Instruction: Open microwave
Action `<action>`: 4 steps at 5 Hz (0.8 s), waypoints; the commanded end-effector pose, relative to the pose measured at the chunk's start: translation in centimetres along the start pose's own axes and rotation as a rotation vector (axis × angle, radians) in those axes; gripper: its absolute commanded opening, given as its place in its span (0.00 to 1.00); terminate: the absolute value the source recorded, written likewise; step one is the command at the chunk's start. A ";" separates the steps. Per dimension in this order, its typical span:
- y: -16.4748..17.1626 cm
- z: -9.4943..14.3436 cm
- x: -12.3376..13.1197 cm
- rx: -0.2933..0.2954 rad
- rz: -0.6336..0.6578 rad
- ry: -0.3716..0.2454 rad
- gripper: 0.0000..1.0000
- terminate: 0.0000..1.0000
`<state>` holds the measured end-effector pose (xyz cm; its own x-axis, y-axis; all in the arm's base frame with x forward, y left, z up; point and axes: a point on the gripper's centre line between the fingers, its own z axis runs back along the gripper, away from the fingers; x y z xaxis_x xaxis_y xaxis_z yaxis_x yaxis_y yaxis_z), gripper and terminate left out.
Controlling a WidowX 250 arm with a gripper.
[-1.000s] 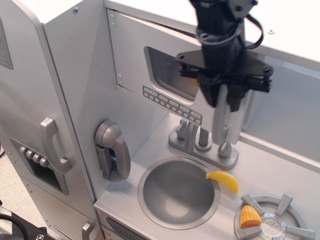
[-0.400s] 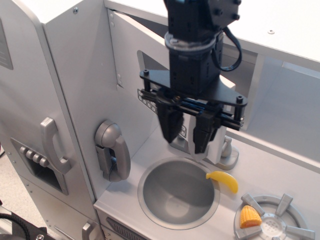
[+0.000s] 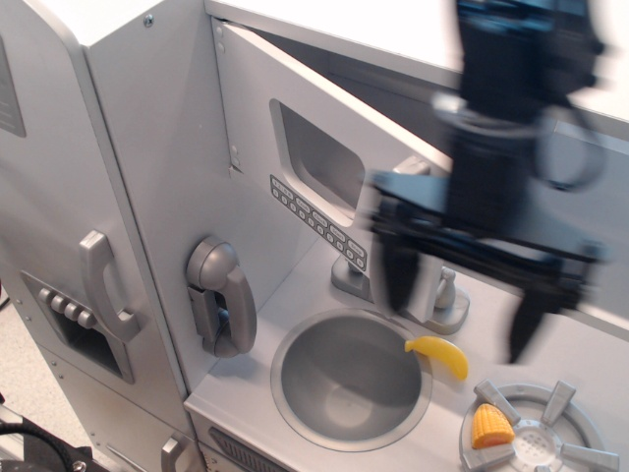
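The microwave door (image 3: 314,157) is a grey panel with a rounded clear window (image 3: 316,152) and a row of small buttons (image 3: 316,220). It stands swung out toward the front, hinged at its left edge, with the dark compartment opening (image 3: 413,93) showing behind its top edge. My gripper (image 3: 460,300) is blurred in motion to the right of the door, above the faucet and counter. Its black fingers (image 3: 396,277) are spread wide and hold nothing. The door's silver handle is hidden behind the gripper.
A round sink (image 3: 349,379) lies below, with a silver faucet (image 3: 440,300) behind it. A yellow banana (image 3: 439,355) lies on the sink's right rim. A corn piece (image 3: 489,428) sits on the burner (image 3: 536,433). A toy phone (image 3: 221,295) and the fridge handle (image 3: 103,285) are at left.
The microwave door has swung further open toward the front. My gripper left the handle, its fingers spread wide, and it moved to the right, away from the door.
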<state>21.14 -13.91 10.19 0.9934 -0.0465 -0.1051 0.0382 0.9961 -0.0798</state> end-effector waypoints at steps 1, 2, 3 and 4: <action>-4.6 2.1 5.8 -0.084 -0.011 -0.147 1.00 0.00; -4.0 3.3 8.9 -0.115 0.021 -0.246 1.00 0.00; -1.8 3.6 9.6 -0.086 0.001 -0.321 1.00 0.00; 1.4 3.7 8.6 -0.059 -0.036 -0.336 1.00 0.00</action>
<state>29.57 -12.62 9.80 0.9821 -0.0543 0.1804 0.0767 0.9899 -0.1192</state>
